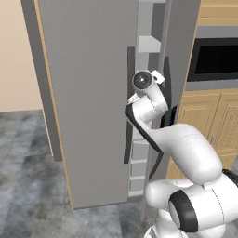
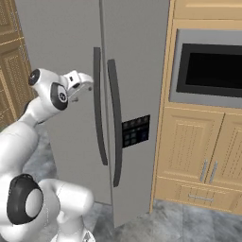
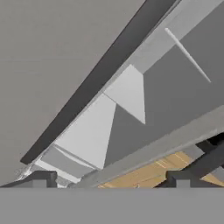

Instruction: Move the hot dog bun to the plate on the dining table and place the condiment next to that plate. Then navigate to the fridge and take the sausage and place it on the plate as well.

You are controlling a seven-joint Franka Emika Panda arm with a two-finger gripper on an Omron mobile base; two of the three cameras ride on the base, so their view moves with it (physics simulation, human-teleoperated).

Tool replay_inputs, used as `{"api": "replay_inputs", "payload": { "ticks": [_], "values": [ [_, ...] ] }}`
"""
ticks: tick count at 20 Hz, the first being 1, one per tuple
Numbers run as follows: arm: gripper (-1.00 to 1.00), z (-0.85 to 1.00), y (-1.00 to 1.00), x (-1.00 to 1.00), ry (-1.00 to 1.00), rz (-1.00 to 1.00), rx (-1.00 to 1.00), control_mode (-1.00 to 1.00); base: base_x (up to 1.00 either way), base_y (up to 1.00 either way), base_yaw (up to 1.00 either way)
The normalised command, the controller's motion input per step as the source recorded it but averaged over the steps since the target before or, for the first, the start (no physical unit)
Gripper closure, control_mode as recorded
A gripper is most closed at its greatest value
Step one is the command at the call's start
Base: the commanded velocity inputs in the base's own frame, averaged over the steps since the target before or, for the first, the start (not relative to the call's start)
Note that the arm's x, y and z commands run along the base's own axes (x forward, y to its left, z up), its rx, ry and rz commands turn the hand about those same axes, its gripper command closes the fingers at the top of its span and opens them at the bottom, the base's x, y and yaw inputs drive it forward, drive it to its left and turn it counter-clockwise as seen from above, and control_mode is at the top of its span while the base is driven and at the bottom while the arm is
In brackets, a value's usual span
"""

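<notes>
The fridge (image 1: 93, 93) (image 2: 137, 71) is a tall grey unit, and its right door stands ajar. Pale inner shelves (image 1: 148, 44) (image 3: 127, 92) show through the gap. My gripper (image 2: 85, 79) (image 3: 111, 181) hangs open at upper-door height, just beside the left door's dark handle (image 2: 98, 104) (image 3: 96, 78), with nothing between its fingers. In the hand view the handle runs diagonally above the fingertips. The sausage, the hot dog bun, the plate, the condiment and the dining table are out of view.
A built-in black oven (image 1: 216, 60) (image 2: 212, 68) sits to the fridge's right above light wooden cabinets (image 2: 198, 151) (image 1: 218, 121). Another wooden cabinet (image 2: 12, 71) stands at the left. Grey stone floor (image 1: 28, 186) lies in front of the open door.
</notes>
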Motion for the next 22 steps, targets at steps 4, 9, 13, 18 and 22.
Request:
{"api": "replay_inputs", "payload": {
  "ticks": [4, 9, 13, 18, 22],
  "values": [
    [-1.0, -0.11, 0.16, 0.8, 0.08, -0.04, -0.18, -1.0, 0.0, 0.0, 0.0],
    [-1.0, -0.28, -0.06, 0.65, 0.01, -0.05, -0.14, -1.0, 0.0, 0.0, 0.0],
    [-1.0, -0.27, -0.32, 0.56, 0.0, 0.0, -0.03, -1.0, 0.0, 0.0, 0.0],
    [-1.0, -0.19, -0.49, 0.45, 0.0, 0.0, 0.0, -1.0, 0.0, 0.0, 0.0],
    [-1.0, -0.1, -0.5, 0.29, 0.0, 0.0, 0.0, -1.0, 0.0, 0.0, 0.0]
  ]
}}
